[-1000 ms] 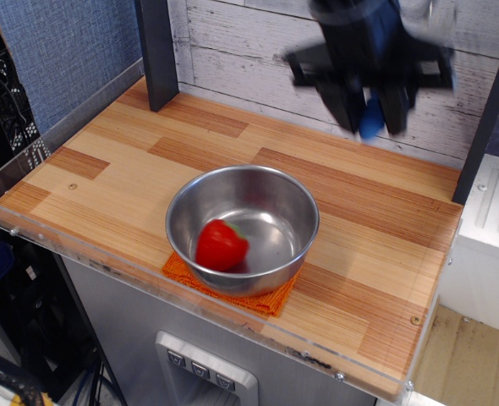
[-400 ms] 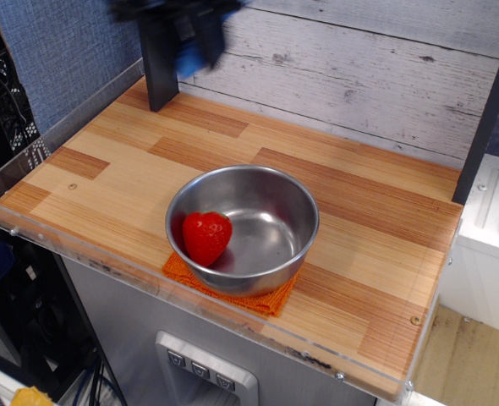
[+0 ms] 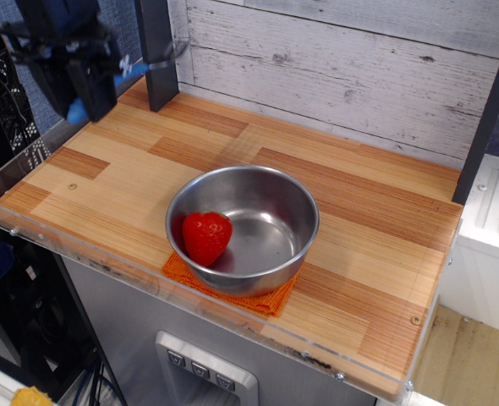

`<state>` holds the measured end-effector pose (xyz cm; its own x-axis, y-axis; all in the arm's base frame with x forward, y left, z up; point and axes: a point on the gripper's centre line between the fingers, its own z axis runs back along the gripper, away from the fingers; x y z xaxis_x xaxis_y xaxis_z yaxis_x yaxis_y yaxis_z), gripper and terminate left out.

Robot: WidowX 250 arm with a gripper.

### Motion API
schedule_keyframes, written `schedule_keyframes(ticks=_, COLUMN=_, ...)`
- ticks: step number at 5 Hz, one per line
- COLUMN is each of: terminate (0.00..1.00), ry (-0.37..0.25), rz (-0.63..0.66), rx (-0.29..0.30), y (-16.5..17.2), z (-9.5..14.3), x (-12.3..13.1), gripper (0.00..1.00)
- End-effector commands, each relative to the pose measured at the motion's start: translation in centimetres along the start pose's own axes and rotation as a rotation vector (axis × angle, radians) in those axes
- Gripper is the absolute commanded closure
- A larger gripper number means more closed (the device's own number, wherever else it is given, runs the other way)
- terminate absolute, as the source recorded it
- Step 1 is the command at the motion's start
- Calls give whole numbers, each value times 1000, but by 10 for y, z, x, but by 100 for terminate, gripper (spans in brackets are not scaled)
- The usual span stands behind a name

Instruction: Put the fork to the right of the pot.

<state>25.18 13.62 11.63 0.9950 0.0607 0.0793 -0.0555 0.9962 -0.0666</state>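
The pot (image 3: 303,205) is a round shiny steel bowl standing on an orange cloth (image 3: 265,300) near the table's front edge. A red strawberry (image 3: 205,238) lies in its left half. My gripper (image 3: 84,103) hangs blurred above the table's far left corner, well left of and behind the pot. It is shut on the fork (image 3: 79,111), whose blue handle end shows between the fingers. A thin silvery streak sticks out to the gripper's right; I cannot tell whether it is the tines.
A dark post (image 3: 156,52) stands at the back left, just right of the gripper, and another at the far right. A grey plank wall runs along the back. Bare wooden tabletop (image 3: 376,228) lies to the right of the pot.
The gripper swept with the fork from above the back right, across the back, to the far left corner. The strawberry shifted a little left in the pot at first, then stayed.
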Motion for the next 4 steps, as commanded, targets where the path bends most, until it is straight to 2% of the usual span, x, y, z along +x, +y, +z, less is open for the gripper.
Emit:
schedule_keyframes(ticks=1, terminate=0, ry=-1, rz=24, rx=133, y=34, z=-2, x=-15, gripper=100)
schedule_keyframes(ticks=2, terminate=0, ry=-44, rz=138, rx=200, y=46, z=-11, x=-24, gripper=100)
schedule_keyframes(ticks=3, terminate=0, ry=-42, rz=253, rx=199, y=63, z=-27, x=-29, gripper=100)
schedule_keyframes(ticks=4, terminate=0, ry=-6, rz=294, rx=173, y=67, z=-43, x=-27, gripper=100)
